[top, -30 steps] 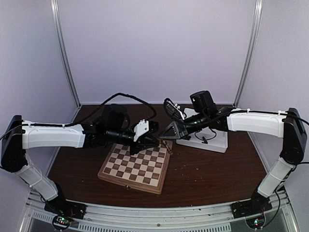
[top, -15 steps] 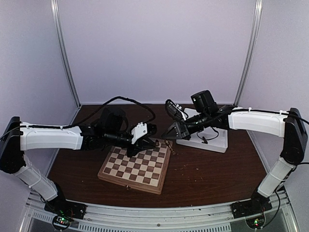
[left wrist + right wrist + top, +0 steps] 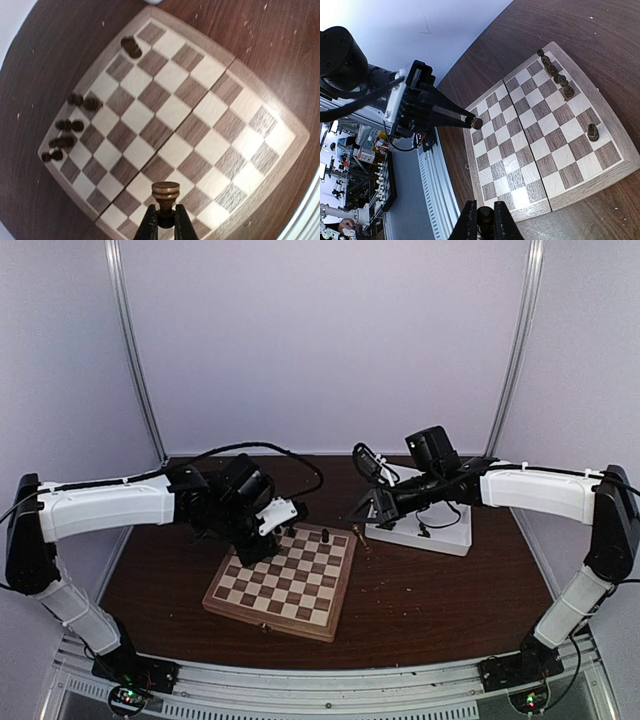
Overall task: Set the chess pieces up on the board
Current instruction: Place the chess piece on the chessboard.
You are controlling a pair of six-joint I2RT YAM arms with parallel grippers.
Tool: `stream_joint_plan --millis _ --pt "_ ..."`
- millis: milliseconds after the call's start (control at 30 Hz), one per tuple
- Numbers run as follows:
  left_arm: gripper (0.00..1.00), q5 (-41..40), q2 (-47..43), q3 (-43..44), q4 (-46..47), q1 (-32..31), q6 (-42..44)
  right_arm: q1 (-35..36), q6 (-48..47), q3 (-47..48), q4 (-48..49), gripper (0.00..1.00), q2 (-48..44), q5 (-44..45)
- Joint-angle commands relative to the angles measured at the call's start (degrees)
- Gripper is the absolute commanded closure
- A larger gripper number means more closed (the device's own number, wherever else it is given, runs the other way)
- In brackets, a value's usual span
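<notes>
Over board (image 3: 176, 102): left gripper (image 3: 163, 224) holds brown piece (image 3: 165, 192) | right gripper (image 3: 484, 223) holds dark piece (image 3: 484, 215)

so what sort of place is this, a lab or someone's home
Most likely a robotics lab cell: the left arm and right arm are bolted to a metal rail, pale booth walls surround them, and cluttered equipment shows beyond.

The board (image 3: 282, 585) lies on the brown desk (image 3: 440, 590), with a few dark pieces (image 3: 325, 536) along its far edge. The left end effector (image 3: 262, 546) hangs over its far left corner. The right end effector (image 3: 364, 516) is off its far right corner, by a white tray (image 3: 445, 532).
</notes>
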Motion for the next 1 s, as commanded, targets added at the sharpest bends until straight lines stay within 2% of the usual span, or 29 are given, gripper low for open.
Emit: stream_joint_plan --millis 0,267,400,667,967 --pt "0.97 -7.68 2.81 4.92 -17.47 -0.22 -0.56 -0.43 -0.41 -1.29 1.1 0.95 -2.08 1.81" --pt "0.97 -17.14 11.64 12.3 -30.14 -2.99 9.34 -1.53 -0.36 -2.73 1.4 0.95 -3.83 2.59" --pt "0.97 -20.57 17.52 16.5 -36.77 -4.18 11.47 -2.31 -0.52 -3.88 1.23 0.95 -5.05 2.68" --pt "0.96 -20.88 25.43 21.75 -43.67 -5.29 13.12 -3.58 -0.66 -5.44 1.25 0.95 -6.77 2.51" --pt "0.9 -17.85 30.45 25.29 -45.02 -6.24 13.04 -4.45 -0.88 -5.98 1.0 0.95 -7.42 1.92"
